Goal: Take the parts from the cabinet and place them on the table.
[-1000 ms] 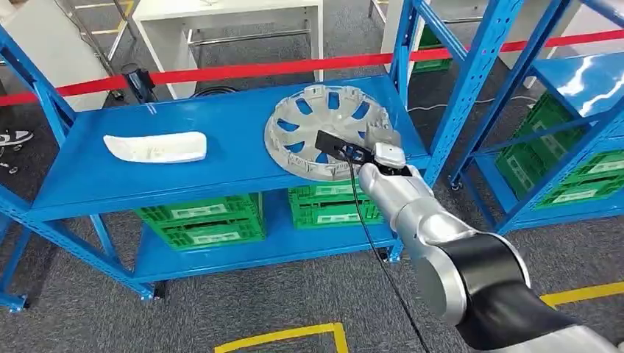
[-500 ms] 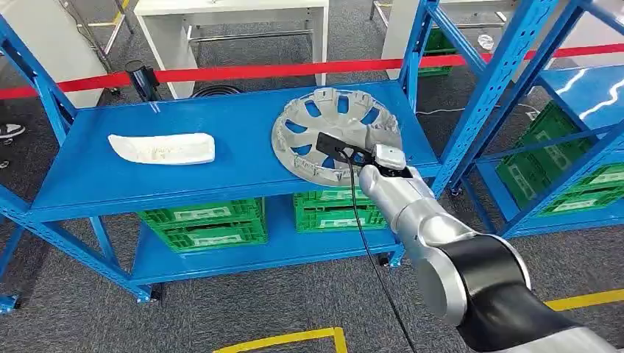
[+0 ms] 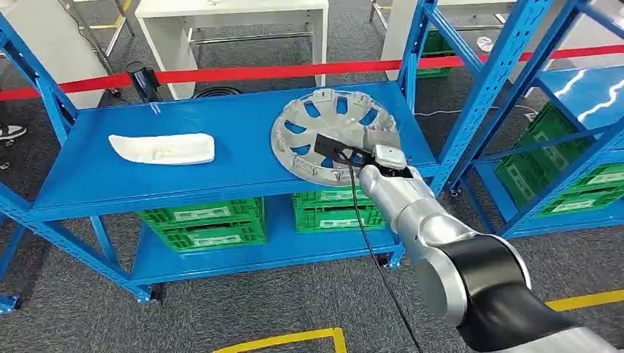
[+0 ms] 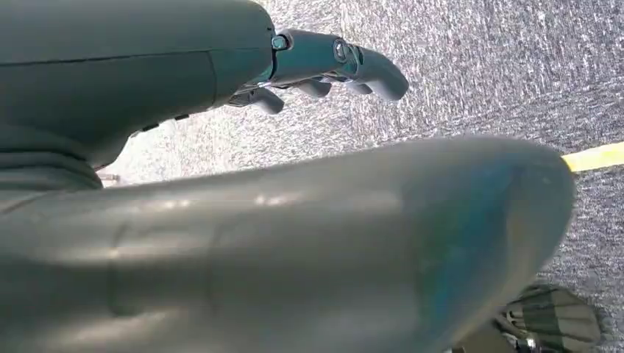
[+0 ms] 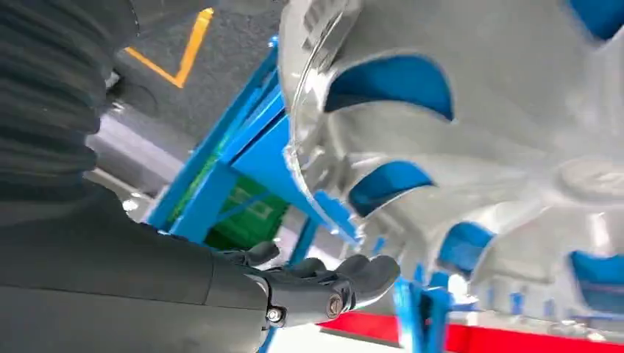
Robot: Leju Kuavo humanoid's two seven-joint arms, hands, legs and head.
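Leftmost, I see a white curved part point(image 3: 162, 148) lying on the blue shelf point(image 3: 96, 176). My left robot hand point(image 4: 324, 66) hangs empty, fingers loosely curled. Rightward, the grey wheel cover point(image 3: 335, 132) sits tilted; my right robot hand point(image 5: 324, 283) reaches at its rim, grip unclear.

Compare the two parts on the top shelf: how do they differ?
The wheel cover is round, grey and slotted, so the blue shelf shows through it; the white part is long, narrow and solid. The wheel cover is much larger. It lies at the shelf's right end with the right hand at its near edge; the white part lies toward the left, away from the hand. Both rest on the same shelf.
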